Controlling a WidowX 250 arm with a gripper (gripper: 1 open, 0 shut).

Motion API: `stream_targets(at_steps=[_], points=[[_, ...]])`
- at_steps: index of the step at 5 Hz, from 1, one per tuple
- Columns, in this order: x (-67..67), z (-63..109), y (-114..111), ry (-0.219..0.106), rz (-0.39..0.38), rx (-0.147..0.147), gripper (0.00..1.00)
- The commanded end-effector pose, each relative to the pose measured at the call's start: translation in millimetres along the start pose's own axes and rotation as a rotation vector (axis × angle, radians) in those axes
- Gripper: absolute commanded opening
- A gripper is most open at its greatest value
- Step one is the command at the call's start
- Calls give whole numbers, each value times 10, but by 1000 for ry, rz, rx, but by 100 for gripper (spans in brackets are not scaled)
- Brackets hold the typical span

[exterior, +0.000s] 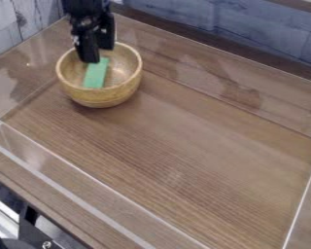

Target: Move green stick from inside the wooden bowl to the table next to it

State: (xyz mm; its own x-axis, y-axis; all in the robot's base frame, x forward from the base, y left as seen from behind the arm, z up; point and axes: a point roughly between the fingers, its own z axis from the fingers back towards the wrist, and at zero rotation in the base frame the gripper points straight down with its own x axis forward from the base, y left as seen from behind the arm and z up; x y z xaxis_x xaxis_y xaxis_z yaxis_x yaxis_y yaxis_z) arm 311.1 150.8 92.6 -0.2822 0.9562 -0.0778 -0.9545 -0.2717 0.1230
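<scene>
Black gripper (90,47), fingers spread wide, above round tan wooden bowl (123,84); flat bright-green stick (94,74) inside bowl on brown wood-grain table (185,146)

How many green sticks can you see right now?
1. The green stick lies inside the wooden bowl, near the table's far left corner, just below the open tool. The tool may hide part of the bowl's far side.
</scene>
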Motion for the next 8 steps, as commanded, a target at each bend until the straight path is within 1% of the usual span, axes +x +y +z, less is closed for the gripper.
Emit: stream_targets(at_steps=[1,2,3,4,6,7,8], points=[[144,330,-78,-5,-18,-70,100],[251,362,-138,11,-48,-55,100],[242,478,-111,24,-4,-49,100],[244,528,-87,25,40,-46,0],[183,325,26,21,89,-40,0],[226,264,97,23,105,-35,100],[273,213,164,27,121,-30,100]])
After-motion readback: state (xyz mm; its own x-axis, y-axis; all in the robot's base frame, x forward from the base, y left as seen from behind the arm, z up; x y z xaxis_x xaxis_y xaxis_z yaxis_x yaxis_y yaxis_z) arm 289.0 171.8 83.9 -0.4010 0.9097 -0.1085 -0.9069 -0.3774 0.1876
